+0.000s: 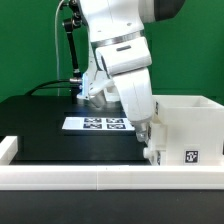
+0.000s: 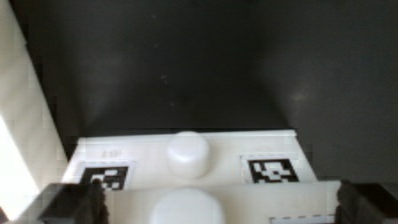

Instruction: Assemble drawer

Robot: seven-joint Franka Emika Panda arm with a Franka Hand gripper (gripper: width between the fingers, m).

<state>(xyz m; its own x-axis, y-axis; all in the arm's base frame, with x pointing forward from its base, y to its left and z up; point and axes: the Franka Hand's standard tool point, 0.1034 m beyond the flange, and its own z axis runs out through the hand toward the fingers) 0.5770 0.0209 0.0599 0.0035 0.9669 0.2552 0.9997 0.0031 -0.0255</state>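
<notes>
A white open-topped drawer box (image 1: 190, 125) with a marker tag on its front stands on the black table at the exterior view's right. My gripper (image 1: 148, 140) hangs low at that box's left wall. In the wrist view the gripper (image 2: 217, 205) is open wide, its dark fingers (image 2: 71, 205) standing on either side of a white drawer part (image 2: 267, 200) with a blurred rounded knob. I cannot tell whether the fingers touch it. Beyond lies a flat white face (image 2: 231, 145) with two tags and a second rounded knob (image 2: 185, 153).
The marker board (image 1: 100, 123) lies on the black table (image 1: 40, 120) behind the arm. A low white wall (image 1: 60, 178) runs along the table's front edge and shows as a bright strip (image 2: 18, 130) in the wrist view. A black camera stand (image 1: 72, 50) rises at the back.
</notes>
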